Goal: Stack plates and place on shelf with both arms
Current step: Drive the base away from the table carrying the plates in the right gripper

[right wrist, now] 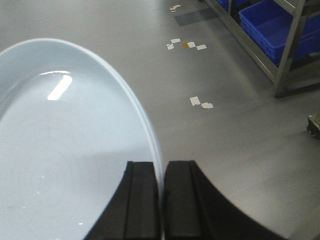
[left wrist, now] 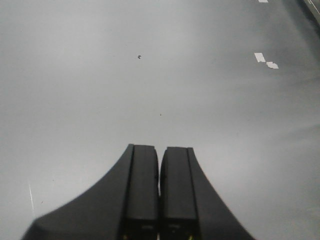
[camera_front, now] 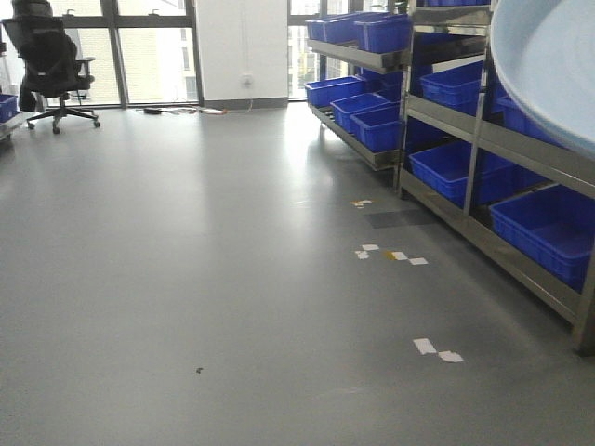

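A glossy pale bluish-white plate (right wrist: 65,150) fills the left half of the right wrist view, held on edge over the grey floor. My right gripper (right wrist: 162,167) is shut on its rim, one finger inside the dish and one outside. The same plate (camera_front: 553,65) shows at the top right of the front view, in front of the metal shelf (camera_front: 483,139). My left gripper (left wrist: 160,150) is shut with nothing between its fingers, hanging over bare grey floor. I see only this one plate.
Steel shelving with blue plastic bins (camera_front: 548,228) runs along the right side. White tape scraps (camera_front: 437,350) mark the floor. A black office chair (camera_front: 51,60) stands at the far left by the windows. A caster wheel (right wrist: 314,125) shows at the right edge.
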Controlling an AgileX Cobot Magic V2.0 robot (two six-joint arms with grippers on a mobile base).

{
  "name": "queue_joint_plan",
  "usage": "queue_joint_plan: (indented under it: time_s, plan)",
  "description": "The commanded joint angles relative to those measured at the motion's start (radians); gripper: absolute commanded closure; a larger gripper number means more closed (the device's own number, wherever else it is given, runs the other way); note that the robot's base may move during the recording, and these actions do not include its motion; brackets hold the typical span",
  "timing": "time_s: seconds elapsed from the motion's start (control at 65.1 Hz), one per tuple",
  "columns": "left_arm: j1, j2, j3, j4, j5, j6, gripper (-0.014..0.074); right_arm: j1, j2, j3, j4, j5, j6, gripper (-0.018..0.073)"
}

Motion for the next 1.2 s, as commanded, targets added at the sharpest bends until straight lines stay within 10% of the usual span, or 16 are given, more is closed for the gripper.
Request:
queue_joint_plan:
  time_s: [0.0, 1.182]
  plan:
    - [-0.006, -0.004, -0.029, -0.005, -0.070, -0.006, 0.0512, -0.005, 0.005, -0.031, -0.003, -0.097, -0.003, 0.0531]
    - [-0.006, -0.002, -0.029, -0.005, -0.070, -0.006, 0.0512, -0.005, 0.005, -0.031, -0.003, -0.097, -0.003, 0.0531]
